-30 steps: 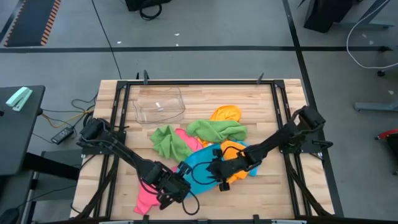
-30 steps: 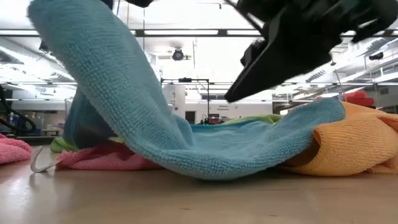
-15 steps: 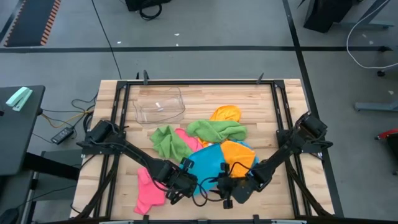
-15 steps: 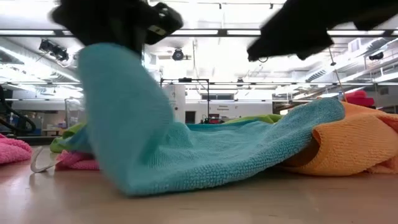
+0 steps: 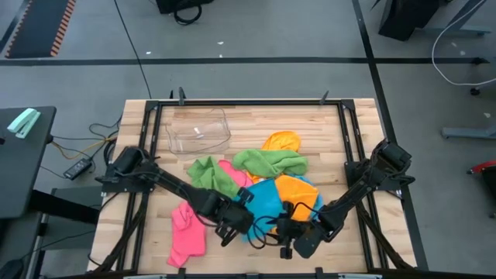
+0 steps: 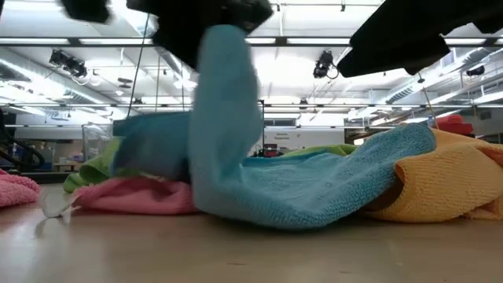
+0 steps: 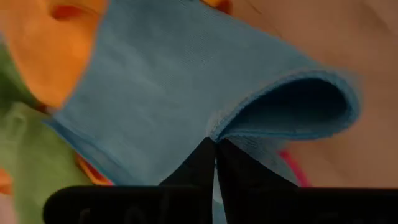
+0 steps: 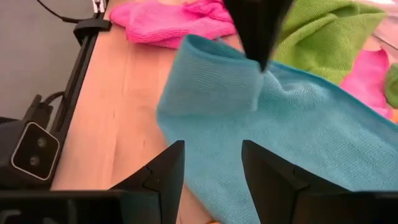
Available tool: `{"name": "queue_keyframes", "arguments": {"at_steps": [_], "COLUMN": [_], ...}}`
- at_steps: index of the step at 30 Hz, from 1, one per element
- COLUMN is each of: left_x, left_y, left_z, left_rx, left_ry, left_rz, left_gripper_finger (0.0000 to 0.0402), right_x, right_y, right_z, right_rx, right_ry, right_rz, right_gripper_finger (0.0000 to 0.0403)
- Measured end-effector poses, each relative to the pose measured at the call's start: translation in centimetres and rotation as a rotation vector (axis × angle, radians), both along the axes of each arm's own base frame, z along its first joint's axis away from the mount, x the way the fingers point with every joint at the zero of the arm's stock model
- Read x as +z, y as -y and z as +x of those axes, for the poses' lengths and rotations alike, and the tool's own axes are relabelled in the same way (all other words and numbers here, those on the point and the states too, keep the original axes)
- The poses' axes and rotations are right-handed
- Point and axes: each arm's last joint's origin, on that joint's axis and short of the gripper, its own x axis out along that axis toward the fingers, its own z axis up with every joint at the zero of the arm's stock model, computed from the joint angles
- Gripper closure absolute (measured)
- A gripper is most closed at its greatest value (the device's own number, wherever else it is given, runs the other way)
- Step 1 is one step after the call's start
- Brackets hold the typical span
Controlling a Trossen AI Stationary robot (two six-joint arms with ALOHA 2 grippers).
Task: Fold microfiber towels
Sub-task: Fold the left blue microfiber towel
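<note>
The left gripper [image 7: 215, 146] is clenched on a corner of the blue towel [image 5: 262, 203], its two dark fingers pinched together with the cloth's hem curling over them in the left wrist view. The low view alone shows how high that corner is lifted: the blue towel [image 6: 228, 118] stands up from the table as a tall fold, its remaining part trailing down over the pile. From above, the left gripper [image 5: 242, 217] sits near the front middle of the table, over the blue towel's near edge. The right gripper [image 8: 211, 162] hangs just beside it with its fingers parted and nothing between them; its wrist view looks across the blue towel [image 8: 292, 137] at the left gripper's pinched tip. The high view shows the whole pile: a pink towel [image 5: 187, 236] at front left, green towels [image 5: 271, 162] and an orange towel [image 5: 294, 189] behind the blue one, and a clear tub [image 5: 198, 130] farther back.
</note>
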Motion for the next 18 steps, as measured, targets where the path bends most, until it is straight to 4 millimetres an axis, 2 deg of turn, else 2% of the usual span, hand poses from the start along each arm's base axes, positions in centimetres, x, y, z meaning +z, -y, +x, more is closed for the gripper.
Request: {"name": "queue_keyframes", "arguments": {"at_steps": [2, 6, 10, 18], "left_x": [-0.1, -1.6, -2.7, -3.6], "left_y": [-0.6, -1.4, -1.4, -1.0], "left_z": [0.5, 1.3, 1.8, 2.2], "left_rx": [-0.014, -0.056, -0.12, -0.172], "left_ry": [0.009, -0.033, -0.055, -0.064], "left_rz": [0.013, 0.038, 0.037, 0.011], "left_gripper_finger": [0.0382, 0.0389, 0.0386, 0.0385], "right_x": [0.0, 0.0, -0.1, 0.1], "right_y": [0.0, -0.1, -0.2, -0.5], "right_z": [0.0, -0.2, -0.4, -0.6], "right_rx": [-0.02, -0.055, -0.074, -0.1], "right_ry": [0.002, 0.021, 0.021, 0.045], "right_rz": [0.013, 0.019, 0.044, 0.093], "right_gripper_finger": [0.0235, 0.0235, 0.0235, 0.0235]}}
